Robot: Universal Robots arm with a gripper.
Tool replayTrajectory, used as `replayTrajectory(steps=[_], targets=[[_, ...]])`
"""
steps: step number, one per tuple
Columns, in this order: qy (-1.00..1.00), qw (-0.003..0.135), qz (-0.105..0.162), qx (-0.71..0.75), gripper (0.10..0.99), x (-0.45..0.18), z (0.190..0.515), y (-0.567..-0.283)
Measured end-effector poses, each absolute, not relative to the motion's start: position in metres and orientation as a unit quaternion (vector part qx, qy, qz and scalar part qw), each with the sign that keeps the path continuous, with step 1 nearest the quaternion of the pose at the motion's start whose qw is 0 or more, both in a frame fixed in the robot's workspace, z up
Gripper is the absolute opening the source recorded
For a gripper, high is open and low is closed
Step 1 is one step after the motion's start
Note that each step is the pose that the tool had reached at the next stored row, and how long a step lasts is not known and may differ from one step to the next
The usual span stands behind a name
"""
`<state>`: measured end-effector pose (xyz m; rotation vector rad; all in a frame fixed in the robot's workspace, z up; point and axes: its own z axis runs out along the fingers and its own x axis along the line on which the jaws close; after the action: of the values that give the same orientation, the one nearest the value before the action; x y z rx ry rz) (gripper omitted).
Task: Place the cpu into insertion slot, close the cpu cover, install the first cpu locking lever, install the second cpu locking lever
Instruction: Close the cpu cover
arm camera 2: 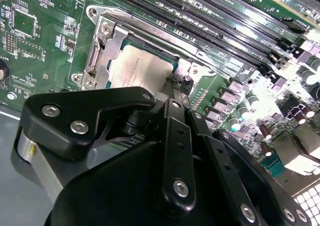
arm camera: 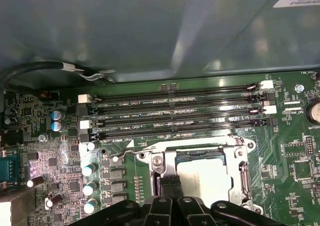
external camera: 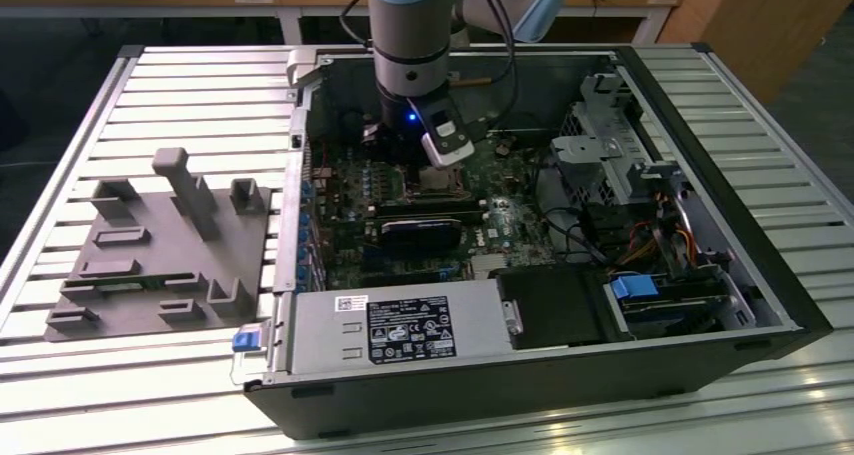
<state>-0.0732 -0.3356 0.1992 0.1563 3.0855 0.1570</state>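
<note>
The cpu (arm camera 2: 135, 68) (arm camera: 207, 178), a flat silvery-tan square, lies in the insertion slot (external camera: 438, 180) on the green motherboard. The silver cpu cover (arm camera 2: 106, 48) (arm camera: 243, 173) lies flat around it. A thin wire locking lever (arm camera: 125, 152) (arm camera 2: 150, 28) runs along the socket edge beside the memory slots, its hooked end sticking out. My gripper (arm camera: 170, 188) (arm camera 2: 176, 88) (external camera: 443, 163) reaches down into the case and hovers at one side of the socket. Its black fingers are pressed together, and I see nothing between them. The linkage hides the socket side under it.
Long black memory slots (arm camera: 175, 118) lie just beyond the socket, with the case wall (arm camera: 150, 25) and a cable (arm camera: 60, 68) behind. Capacitors (arm camera: 90, 186) stand beside the socket. A power supply (external camera: 400, 330), drive cage (external camera: 614, 145) and grey fixture (external camera: 160, 245) surround the work area.
</note>
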Motion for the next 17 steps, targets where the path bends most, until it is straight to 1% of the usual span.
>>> replayTrajectory(steps=[10, 12, 15, 17], targets=[[0.997, 0.024, 0.048, 0.05, 0.106, -0.073, 0.211, -0.336], [0.997, 0.025, 0.044, 0.05, 0.106, -0.073, 0.213, -0.336], [0.998, 0.025, 0.03, 0.05, 0.106, -0.073, 0.214, -0.336], [0.998, 0.025, 0.03, 0.05, 0.106, -0.073, 0.214, -0.336]])
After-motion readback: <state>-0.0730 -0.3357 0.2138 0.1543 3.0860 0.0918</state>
